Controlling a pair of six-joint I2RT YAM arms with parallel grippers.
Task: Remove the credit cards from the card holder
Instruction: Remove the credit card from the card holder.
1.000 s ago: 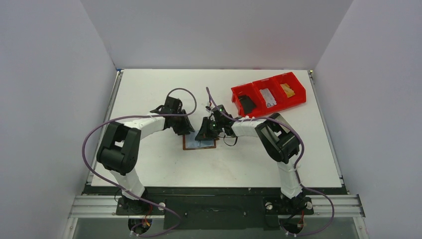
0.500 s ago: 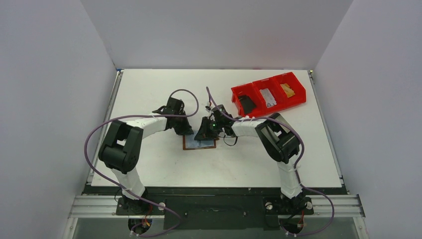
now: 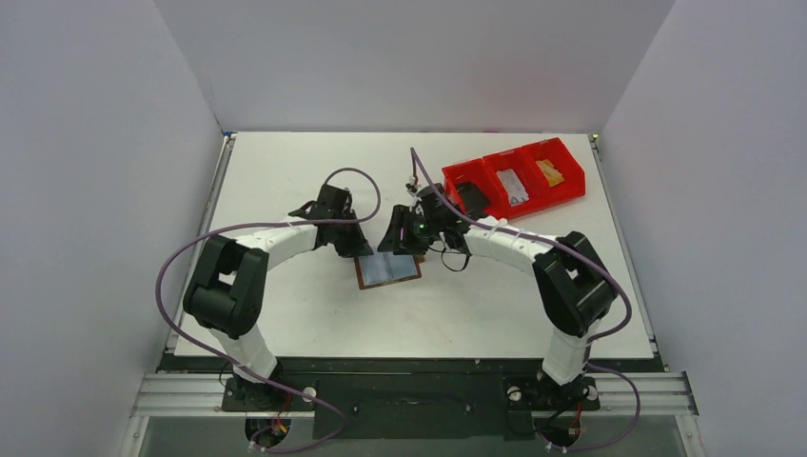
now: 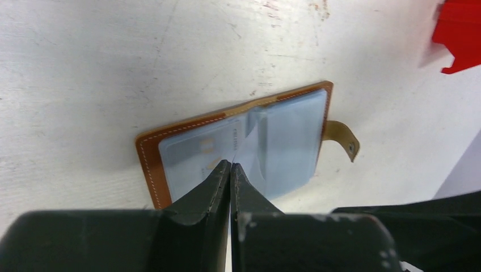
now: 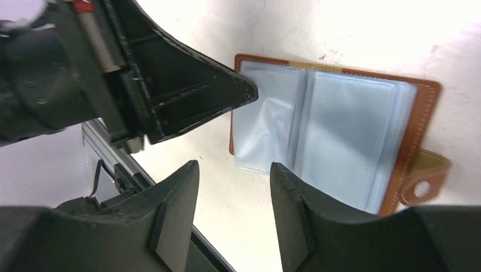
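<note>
The card holder (image 3: 388, 271) lies open on the table, brown leather outside, pale grey-blue pockets up, its tab (image 4: 343, 136) at one end. A pale credit card (image 4: 195, 158) with a chip shows through the left pocket. My left gripper (image 4: 231, 164) is shut, its tips pinching the edge of a thin pocket leaf that rises from the holder (image 5: 340, 124). My right gripper (image 5: 234, 165) stands open above the holder, with nothing between its fingers. In the top view the left gripper (image 3: 357, 249) and right gripper (image 3: 400, 243) meet above the holder's far side.
A red three-compartment bin (image 3: 547, 200) stands at the back right, holding a black flat item (image 3: 473, 198), a grey one and a yellow one. A corner of the bin (image 4: 459, 34) shows in the left wrist view. Purple cables loop over both arms.
The left gripper has shut on the pocket leaf. The right gripper has opened and drawn back, its elbow swinging out to the right. The holder has turned slightly.
</note>
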